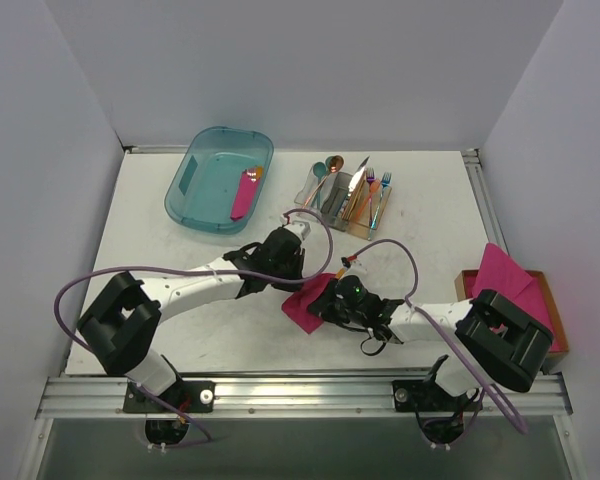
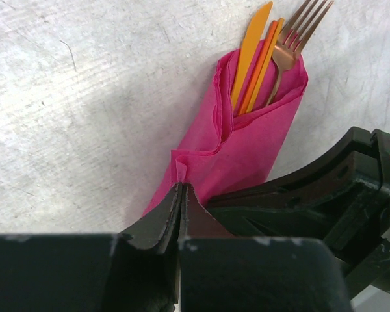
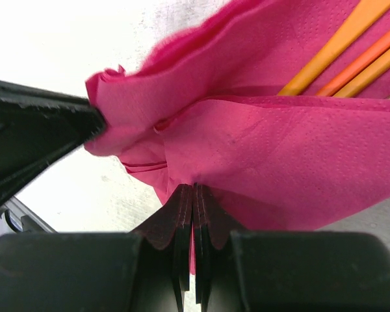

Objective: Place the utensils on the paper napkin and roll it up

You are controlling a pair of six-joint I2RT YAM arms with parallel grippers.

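Note:
The paper napkin [image 2: 247, 146] lies folded around the copper-orange utensils [image 2: 257, 55], whose knife blade and fork tines stick out of its far end. My left gripper [image 2: 180, 190] is shut, pinching the near corner of the napkin. The right gripper [image 3: 195, 190] is also shut, nipping a fold of the same paper napkin [image 3: 279, 149], with the utensils [image 3: 338, 45] showing under the flap. From above, the napkin [image 1: 302, 300] sits mid-table between the left gripper [image 1: 292, 282] and the right gripper [image 1: 326, 306]. Several utensil tips poke out.
A teal bin [image 1: 195, 190] at the back left holds a rolled pink napkin [image 1: 245, 193]. A cutlery caddy [image 1: 345, 197] stands at the back centre. A cardboard box with a stack of pink sheets [image 1: 510, 275] sits at the right edge. White walls enclose three sides.

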